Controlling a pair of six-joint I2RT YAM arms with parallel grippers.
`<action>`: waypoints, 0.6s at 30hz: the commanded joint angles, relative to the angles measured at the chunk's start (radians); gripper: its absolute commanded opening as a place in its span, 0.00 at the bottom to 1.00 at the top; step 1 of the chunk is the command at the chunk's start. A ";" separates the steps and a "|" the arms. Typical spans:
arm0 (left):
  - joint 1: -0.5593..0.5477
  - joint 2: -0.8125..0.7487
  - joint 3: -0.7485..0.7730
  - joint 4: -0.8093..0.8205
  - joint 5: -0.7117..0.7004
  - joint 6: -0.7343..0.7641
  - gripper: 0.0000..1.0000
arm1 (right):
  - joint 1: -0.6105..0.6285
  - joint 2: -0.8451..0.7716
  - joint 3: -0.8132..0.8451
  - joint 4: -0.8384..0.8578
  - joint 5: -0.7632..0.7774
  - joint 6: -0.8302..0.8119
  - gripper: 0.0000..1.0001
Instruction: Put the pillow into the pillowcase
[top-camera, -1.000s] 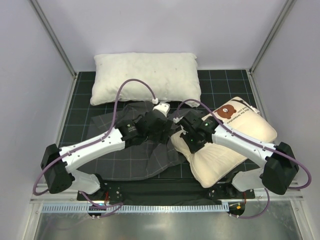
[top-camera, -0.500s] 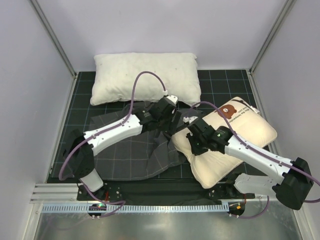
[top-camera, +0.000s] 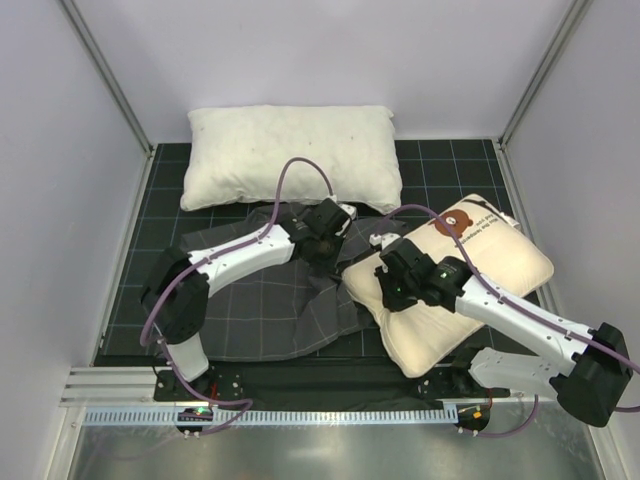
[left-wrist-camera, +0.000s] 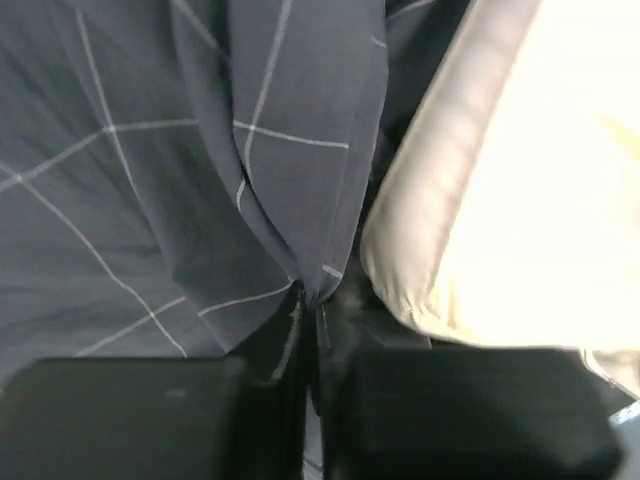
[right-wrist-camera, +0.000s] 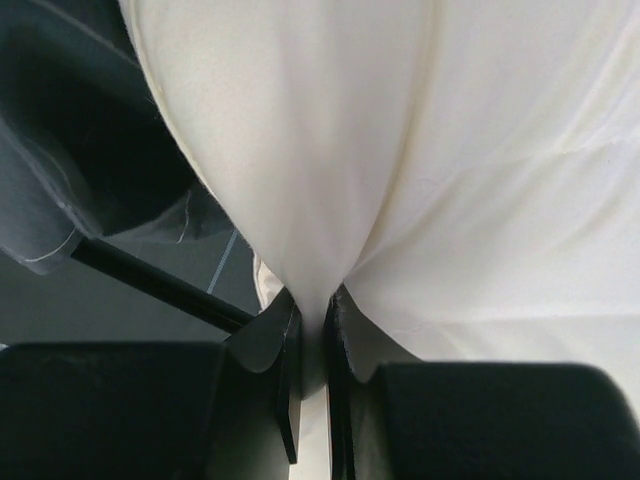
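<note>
The cream pillow (top-camera: 470, 275) with a bear print lies at the right, its left end next to the pillowcase. The dark grey grid-patterned pillowcase (top-camera: 255, 305) is spread rumpled at centre-left. My left gripper (top-camera: 325, 252) is shut on a pinched fold of the pillowcase (left-wrist-camera: 290, 200) at its right edge, close beside the pillow (left-wrist-camera: 500, 200). My right gripper (top-camera: 385, 285) is shut on a pinch of the pillow's fabric (right-wrist-camera: 330, 150) at its left end. In the right wrist view, the pillowcase edge (right-wrist-camera: 60, 190) hangs dark at the left.
A larger plain white pillow (top-camera: 290, 155) lies at the back of the black gridded mat (top-camera: 455, 165). White enclosure walls with metal posts (top-camera: 105, 75) stand on both sides. The arms' bases sit at the near rail (top-camera: 320, 410).
My left arm has come down to the pillowcase's right edge, and its jaws have closed on the fabric. My right gripper has stayed in place, still holding the pillow.
</note>
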 joint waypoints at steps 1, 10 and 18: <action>0.003 -0.005 0.051 -0.024 -0.040 -0.002 0.01 | 0.006 -0.034 0.018 0.059 -0.110 0.012 0.04; -0.043 -0.168 0.097 0.066 -0.160 -0.005 0.00 | 0.006 0.019 0.003 0.077 -0.124 0.010 0.04; -0.144 -0.205 0.058 0.078 -0.121 -0.030 0.00 | -0.089 0.083 0.084 0.128 -0.020 0.049 0.04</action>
